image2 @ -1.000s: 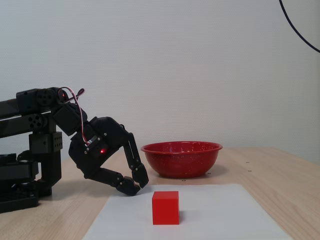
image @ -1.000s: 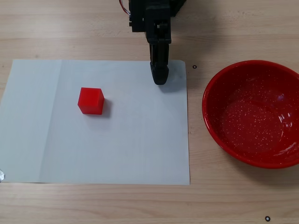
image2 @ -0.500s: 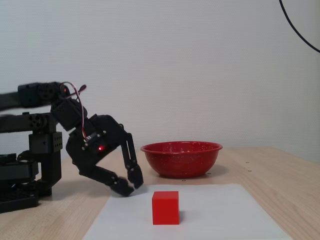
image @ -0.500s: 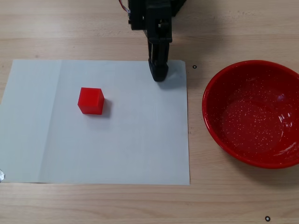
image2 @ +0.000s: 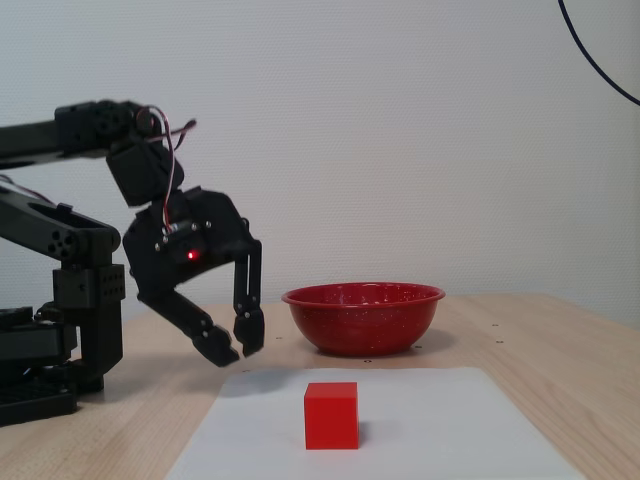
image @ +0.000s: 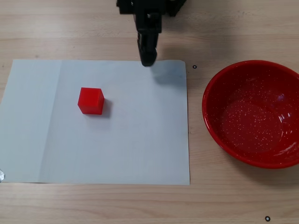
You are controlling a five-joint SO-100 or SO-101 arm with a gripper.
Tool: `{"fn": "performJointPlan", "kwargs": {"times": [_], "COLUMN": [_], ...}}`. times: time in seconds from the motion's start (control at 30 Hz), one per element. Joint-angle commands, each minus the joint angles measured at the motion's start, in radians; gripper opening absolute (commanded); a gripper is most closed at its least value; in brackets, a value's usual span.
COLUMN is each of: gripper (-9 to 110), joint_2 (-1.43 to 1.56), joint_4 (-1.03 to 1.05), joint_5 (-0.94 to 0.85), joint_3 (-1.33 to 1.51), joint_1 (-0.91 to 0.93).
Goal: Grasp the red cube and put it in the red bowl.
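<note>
Hovering above the paper's (image: 117, 126) edge, the pincer (image2: 233, 346) hangs slightly spread — well apart from the red cube (image: 91, 101).

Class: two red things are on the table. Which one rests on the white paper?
The red cube: small, sharp-edged, on the paper. The red bowl sits on bare wood.

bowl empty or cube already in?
Empty. The red bowl shows only its speckled inside; the red cube sits on the white paper.
</note>
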Motion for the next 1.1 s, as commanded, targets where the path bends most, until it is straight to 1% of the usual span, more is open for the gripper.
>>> {"fn": "performJointPlan", "kwargs": {"times": [0.0,0.13,0.53,0.7,0.87,1.07], "gripper": [0,0,0,0,5,12], "joint_2": [-0.049,-0.14,-0.413,-0.506,-0.598,-0.736], "joint_4": [0.04,0.13,0.252,0.249,0.23,0.235], "joint_5": [0.028,0.083,0.178,0.233,0.27,0.242], "joint_3": [-0.167,-0.307,-0.678,-0.769,-0.833,-0.965], "joint_1": [-0.025,-0.052,-0.133,-0.183,-0.229,-0.264]}}
